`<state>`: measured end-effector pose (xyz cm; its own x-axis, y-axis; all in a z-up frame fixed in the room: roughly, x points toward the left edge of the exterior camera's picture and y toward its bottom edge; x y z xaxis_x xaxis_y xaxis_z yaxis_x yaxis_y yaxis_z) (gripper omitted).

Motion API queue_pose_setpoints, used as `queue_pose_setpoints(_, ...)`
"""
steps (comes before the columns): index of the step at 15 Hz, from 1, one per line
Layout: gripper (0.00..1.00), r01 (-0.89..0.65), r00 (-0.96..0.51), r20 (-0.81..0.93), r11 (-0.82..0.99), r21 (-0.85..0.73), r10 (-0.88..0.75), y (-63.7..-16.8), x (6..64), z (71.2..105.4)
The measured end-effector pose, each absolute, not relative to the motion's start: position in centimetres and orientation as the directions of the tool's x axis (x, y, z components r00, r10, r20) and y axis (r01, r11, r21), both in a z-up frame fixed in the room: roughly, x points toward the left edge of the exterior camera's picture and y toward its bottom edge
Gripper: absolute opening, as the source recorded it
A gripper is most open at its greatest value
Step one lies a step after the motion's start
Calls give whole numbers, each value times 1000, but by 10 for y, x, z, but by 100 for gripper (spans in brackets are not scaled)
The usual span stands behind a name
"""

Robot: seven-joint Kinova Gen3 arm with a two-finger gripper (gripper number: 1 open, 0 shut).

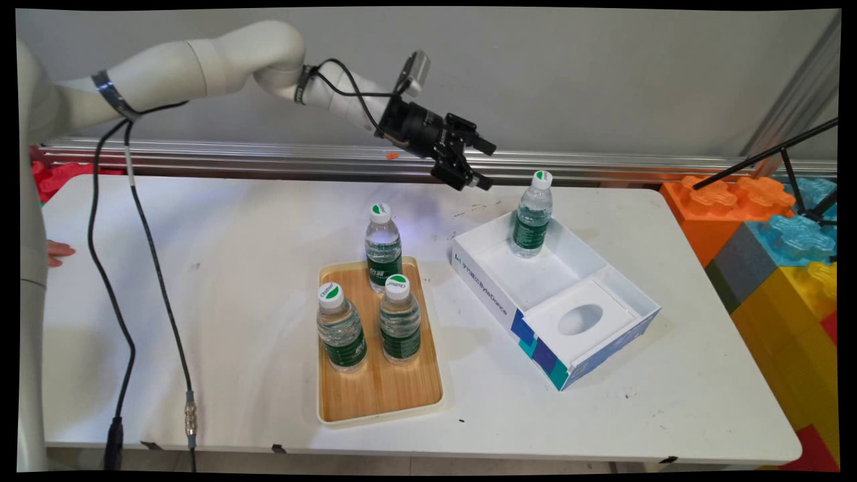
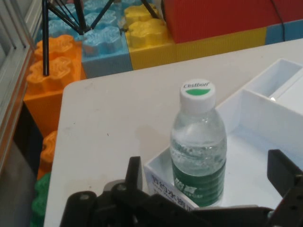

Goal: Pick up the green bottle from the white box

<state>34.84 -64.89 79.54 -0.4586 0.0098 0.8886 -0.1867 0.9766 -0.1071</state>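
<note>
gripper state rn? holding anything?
Gripper: open, holding nothing, raised in the air up and to the left of the clear plastic water bottle standing in the white cardboard box.

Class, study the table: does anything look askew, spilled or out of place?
Nothing spilled or tipped. All four bottles stand upright and capped. One bottle stands apart, in the white box, which lies skewed to the table edge; three stand on the wooden tray.

White arm [image 1: 201, 63] reaches in from upper left, raised, wrist angled downward to right. Black gripper [image 1: 483, 163] held high, fingers [image 1: 485, 145] spread apart, empty.
</note>
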Motion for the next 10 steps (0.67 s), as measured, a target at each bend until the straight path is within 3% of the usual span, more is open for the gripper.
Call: queue_pose_setpoints(10,100,-190,-446,895,978,-85,-9,-662,320,753)
